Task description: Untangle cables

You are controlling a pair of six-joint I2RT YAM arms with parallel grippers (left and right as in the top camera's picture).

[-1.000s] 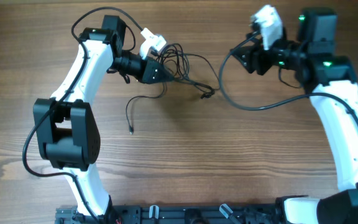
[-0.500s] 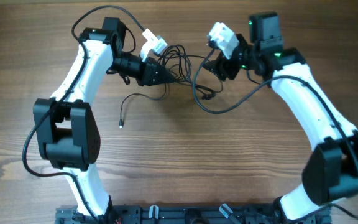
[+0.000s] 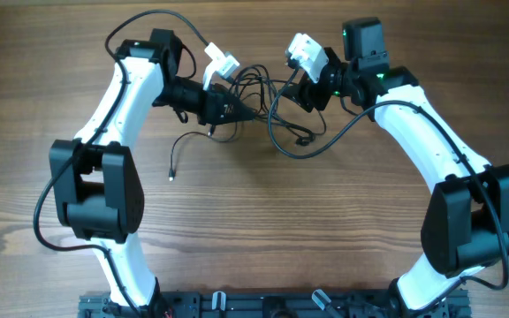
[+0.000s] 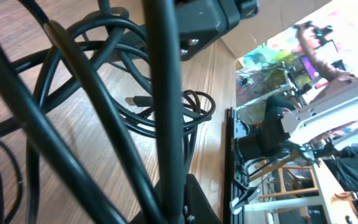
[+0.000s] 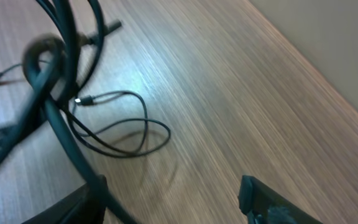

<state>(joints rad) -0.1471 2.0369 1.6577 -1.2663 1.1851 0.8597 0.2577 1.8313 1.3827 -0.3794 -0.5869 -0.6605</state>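
Note:
The cables (image 3: 253, 81) are a tangle of thin black cords at the back middle of the wooden table. One loose end trails down to a small plug (image 3: 171, 176). My left gripper (image 3: 233, 111) is shut on a cord at the left side of the tangle. The left wrist view shows a cord (image 4: 166, 93) running straight into the closed jaws. A coiled loop (image 4: 188, 115) lies on the wood beyond. My right gripper (image 3: 296, 95) stands open just right of the tangle. Nothing lies between its fingers (image 5: 257, 196), and a thin loop with a plug (image 5: 123, 140) lies ahead.
The right arm's thicker black wire (image 3: 321, 150) sags in a loop above the table. It crosses the right wrist view as a thick wire (image 5: 58, 121). A black rail (image 3: 263, 305) runs along the front edge between the arm bases.
The right arm has swung left from the far right to the tangle's edge. The loose plug end slid a little left. The left arm has barely moved.

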